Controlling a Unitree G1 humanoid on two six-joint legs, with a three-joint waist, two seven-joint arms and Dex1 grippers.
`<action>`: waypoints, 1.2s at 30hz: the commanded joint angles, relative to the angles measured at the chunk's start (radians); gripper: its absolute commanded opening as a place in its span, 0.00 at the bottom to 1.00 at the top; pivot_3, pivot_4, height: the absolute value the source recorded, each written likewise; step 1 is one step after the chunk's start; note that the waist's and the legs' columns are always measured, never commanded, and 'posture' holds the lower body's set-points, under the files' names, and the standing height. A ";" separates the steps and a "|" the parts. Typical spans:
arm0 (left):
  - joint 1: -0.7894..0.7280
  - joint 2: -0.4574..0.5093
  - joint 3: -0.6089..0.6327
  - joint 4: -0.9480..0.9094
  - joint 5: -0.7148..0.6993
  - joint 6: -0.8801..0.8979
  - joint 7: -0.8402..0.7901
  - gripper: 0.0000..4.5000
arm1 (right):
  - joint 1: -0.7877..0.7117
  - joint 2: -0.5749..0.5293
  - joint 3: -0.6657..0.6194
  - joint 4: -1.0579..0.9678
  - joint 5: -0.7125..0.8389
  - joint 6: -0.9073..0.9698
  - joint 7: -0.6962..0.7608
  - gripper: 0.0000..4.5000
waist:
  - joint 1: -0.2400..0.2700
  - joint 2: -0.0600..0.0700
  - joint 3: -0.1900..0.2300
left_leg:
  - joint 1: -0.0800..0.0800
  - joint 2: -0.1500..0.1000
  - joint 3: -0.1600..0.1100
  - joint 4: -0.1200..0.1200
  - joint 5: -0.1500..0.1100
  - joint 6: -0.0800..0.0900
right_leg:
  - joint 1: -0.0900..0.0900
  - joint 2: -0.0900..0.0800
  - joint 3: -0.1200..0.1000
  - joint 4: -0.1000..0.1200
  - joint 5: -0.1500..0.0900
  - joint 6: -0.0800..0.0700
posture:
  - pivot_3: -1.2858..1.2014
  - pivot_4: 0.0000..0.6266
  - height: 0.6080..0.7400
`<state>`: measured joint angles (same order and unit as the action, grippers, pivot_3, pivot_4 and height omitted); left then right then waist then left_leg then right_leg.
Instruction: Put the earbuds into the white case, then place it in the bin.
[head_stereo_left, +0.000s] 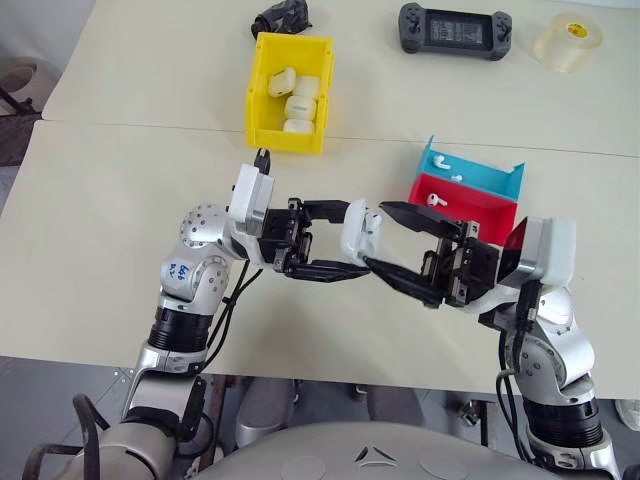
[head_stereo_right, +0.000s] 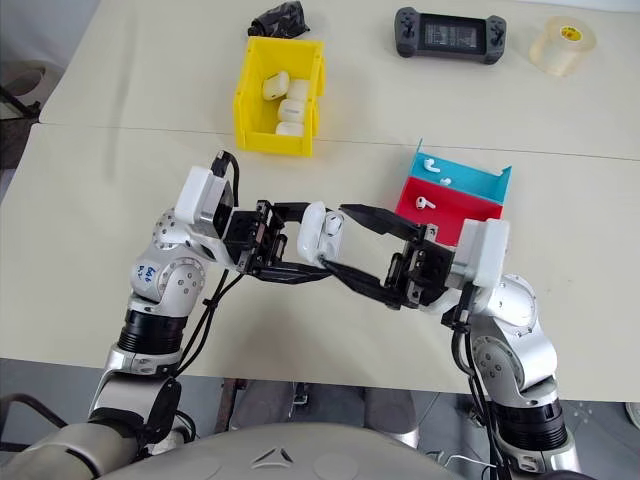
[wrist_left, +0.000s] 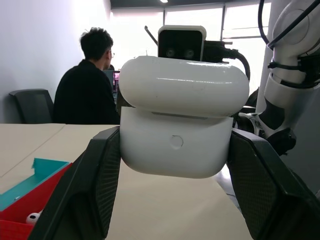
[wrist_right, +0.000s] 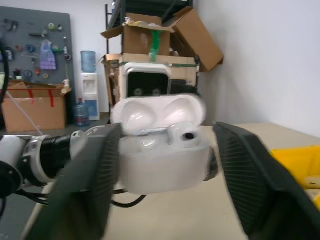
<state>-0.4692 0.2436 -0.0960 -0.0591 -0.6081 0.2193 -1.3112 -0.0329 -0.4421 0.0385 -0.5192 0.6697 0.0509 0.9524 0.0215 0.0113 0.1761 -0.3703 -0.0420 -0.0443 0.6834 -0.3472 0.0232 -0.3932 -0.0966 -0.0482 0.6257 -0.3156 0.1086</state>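
My left gripper (head_stereo_left: 352, 240) is shut on the white case (head_stereo_left: 360, 235) and holds it in the air above the table's near half. The left wrist view shows the case (wrist_left: 182, 125) squeezed between both fingers. Its lid stands flipped up, and one of the earbuds (wrist_right: 182, 134) sits inside with its round head showing. My right gripper (head_stereo_left: 377, 236) faces it from the right, open, its fingers spread to either side of the case (wrist_right: 165, 160). More earbuds (head_stereo_left: 440, 160) lie in the trays. The yellow bin (head_stereo_left: 262, 110) stands farther back with several white cases in it.
A blue tray (head_stereo_left: 480, 178) and a red tray (head_stereo_left: 470, 205) sit just behind my right arm. At the far edge are a game controller (head_stereo_left: 455, 30), a tape roll (head_stereo_left: 568, 42) and a black object (head_stereo_left: 282, 18). A person (wrist_left: 87, 85) sits beyond the table.
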 joint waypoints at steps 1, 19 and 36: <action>-0.017 -0.007 0.004 -0.017 -0.029 -0.006 0.000 0.64 | -0.001 -0.004 -0.015 -0.013 -0.004 -0.009 -0.003 0.98 | 0.000 0.000 0.000 | 0.000 0.000 0.000 0.000 0.000 0.000 | 0.000 0.000 0.000 0.000 0.000 0.000 | 0.52 0.24 1.00; 0.165 0.084 0.005 -0.021 0.031 -0.099 -0.001 0.64 | 0.184 -0.269 -0.530 0.459 -0.107 -0.274 0.231 0.99 | 0.003 0.000 0.000 | 0.000 0.000 0.000 -0.001 -0.001 0.001 | 0.002 -0.001 0.000 -0.003 0.000 0.000 | 0.52 0.24 1.00; 0.161 0.011 -0.083 -0.131 0.036 -0.092 0.104 0.64 | -0.728 -0.508 0.053 0.849 -0.490 0.339 0.217 0.99 | -0.020 0.003 0.001 | 0.000 0.003 0.006 0.000 0.002 -0.002 | -0.002 0.000 0.003 -0.004 0.000 -0.001 | 0.52 0.24 1.00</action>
<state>-0.3067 0.2555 -0.1778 -0.1539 -0.5733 0.1391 -1.2220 -0.7031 -0.9595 0.0418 0.2620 0.2507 0.3543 1.1700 0.0011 0.0147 0.1767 -0.3701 -0.0385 -0.0395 0.6832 -0.3454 0.0210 -0.3954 -0.0961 -0.0464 0.6225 -0.3160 0.1079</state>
